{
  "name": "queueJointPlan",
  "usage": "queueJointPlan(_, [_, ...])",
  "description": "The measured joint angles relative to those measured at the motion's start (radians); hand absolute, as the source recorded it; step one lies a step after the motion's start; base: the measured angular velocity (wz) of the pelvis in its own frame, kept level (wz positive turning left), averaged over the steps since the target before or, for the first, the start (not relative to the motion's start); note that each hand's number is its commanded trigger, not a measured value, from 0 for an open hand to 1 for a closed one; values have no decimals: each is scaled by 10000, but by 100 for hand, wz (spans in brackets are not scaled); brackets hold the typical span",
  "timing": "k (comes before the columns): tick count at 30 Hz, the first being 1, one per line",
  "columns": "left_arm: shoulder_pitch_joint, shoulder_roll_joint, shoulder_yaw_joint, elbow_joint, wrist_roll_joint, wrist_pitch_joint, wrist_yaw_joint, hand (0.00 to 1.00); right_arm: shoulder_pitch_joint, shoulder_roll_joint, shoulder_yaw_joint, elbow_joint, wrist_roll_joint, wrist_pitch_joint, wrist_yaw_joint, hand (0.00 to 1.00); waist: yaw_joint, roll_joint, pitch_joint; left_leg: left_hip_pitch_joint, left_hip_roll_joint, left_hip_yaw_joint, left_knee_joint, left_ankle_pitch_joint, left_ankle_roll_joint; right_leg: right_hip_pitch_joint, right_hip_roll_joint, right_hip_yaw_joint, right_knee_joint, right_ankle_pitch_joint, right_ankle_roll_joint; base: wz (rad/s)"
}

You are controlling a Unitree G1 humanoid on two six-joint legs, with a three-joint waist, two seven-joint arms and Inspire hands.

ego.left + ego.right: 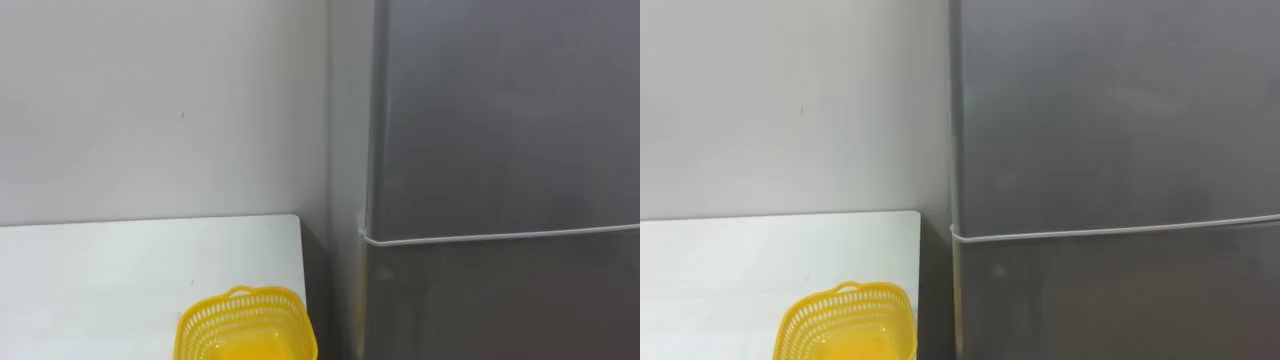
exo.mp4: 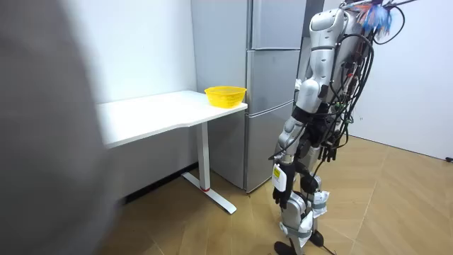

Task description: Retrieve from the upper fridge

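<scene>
**Left eye view.** Tall grey matte-metal fridge [image 1: 500, 120] is standing at the right with its doors sitting shut. A thin pale seam is running across it, parting the panel above from the panel below. The surface is looking plain and smooth, with no handle showing. A white flat-topped table [image 1: 120, 270] is standing just beside it on the left. It is carrying a yellow perforated plastic basket [image 1: 248, 322] near its right edge.

**Right eye view.** Same layout here, with the door edges lying flush and no gap opening anywhere.

**Room view.** The robot is standing upright close in front of the fridge and facing it. Three stacked door panels are showing, all shut. The left hand [image 2: 281, 185] is hanging low by the thigh, well apart from the doors. I cannot tell whether it is open or closed.

**Progress, as I am judging it.** The task is barely starting. The robot is in position, but no door is being touched. Opening the upper door, finding the item and lifting it out all remain. The item itself is hidden, presumably lying behind the shut door, so its look cannot be told.
</scene>
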Motion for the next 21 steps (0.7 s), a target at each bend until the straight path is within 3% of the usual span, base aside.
queueJointPlan(21, [-124, 5, 205, 5, 4, 78, 203, 0, -165, -27, -7, 18, -40, -25, -157, 0, -1, -33, 8, -42, -9, -64, 47, 1, -2, -2, -31, -101, 18, -23, -18, 0])
